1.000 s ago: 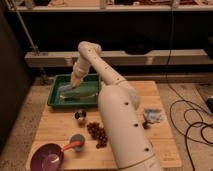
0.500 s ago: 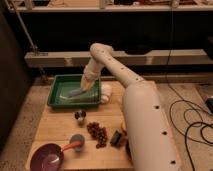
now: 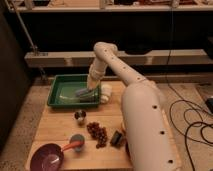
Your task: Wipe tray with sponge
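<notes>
The green tray (image 3: pixel 59 96) lies at the back left of the wooden table. My gripper (image 3: pixel 90 84) reaches down into the tray's right end, close to its right rim. It is shut on the grey-blue sponge (image 3: pixel 82 93), which rests against the tray floor. The white arm comes in from the lower right, bends high above the table and hides the tray's back right corner.
A white object (image 3: pixel 106 93) sits just right of the tray. In front of the tray stand a small metal cup (image 3: pixel 80 116), dark red grapes (image 3: pixel 98 134), a dark block (image 3: pixel 118 139), a purple bowl (image 3: pixel 47 157) and a blue-and-orange utensil (image 3: pixel 76 144). Cables (image 3: pixel 192 120) lie on the floor at right.
The gripper with the sponge has slid rightward across the tray floor, from the middle to the right end. The arm's elbow has swung right with it.
</notes>
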Action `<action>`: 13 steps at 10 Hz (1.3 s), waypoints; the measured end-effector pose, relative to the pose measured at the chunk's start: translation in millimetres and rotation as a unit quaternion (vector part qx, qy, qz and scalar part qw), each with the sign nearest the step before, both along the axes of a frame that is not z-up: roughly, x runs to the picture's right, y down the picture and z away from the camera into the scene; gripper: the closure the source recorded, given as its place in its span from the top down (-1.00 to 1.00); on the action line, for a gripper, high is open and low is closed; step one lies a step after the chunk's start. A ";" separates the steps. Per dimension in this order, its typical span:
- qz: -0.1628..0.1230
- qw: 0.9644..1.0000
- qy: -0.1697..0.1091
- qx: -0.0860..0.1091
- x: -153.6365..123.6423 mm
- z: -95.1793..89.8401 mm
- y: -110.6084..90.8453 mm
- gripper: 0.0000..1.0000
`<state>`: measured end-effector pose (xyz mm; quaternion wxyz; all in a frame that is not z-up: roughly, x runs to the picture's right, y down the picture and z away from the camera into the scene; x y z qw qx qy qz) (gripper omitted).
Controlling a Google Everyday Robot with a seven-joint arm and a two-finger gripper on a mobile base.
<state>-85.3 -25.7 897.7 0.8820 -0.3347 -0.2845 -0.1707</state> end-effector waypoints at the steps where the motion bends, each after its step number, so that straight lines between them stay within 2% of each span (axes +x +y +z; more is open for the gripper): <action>1: 0.000 1.000 0.006 0.002 -0.8 10.3 -5.4 -1.00; 2: -0.001 1.000 0.011 0.004 -6.2 24.5 -12.6 -1.00; 5: -0.005 1.000 0.015 0.010 -26.9 39.8 -23.6 -1.00; 13: -0.006 1.000 0.017 0.011 -26.2 40.6 -24.4 -1.00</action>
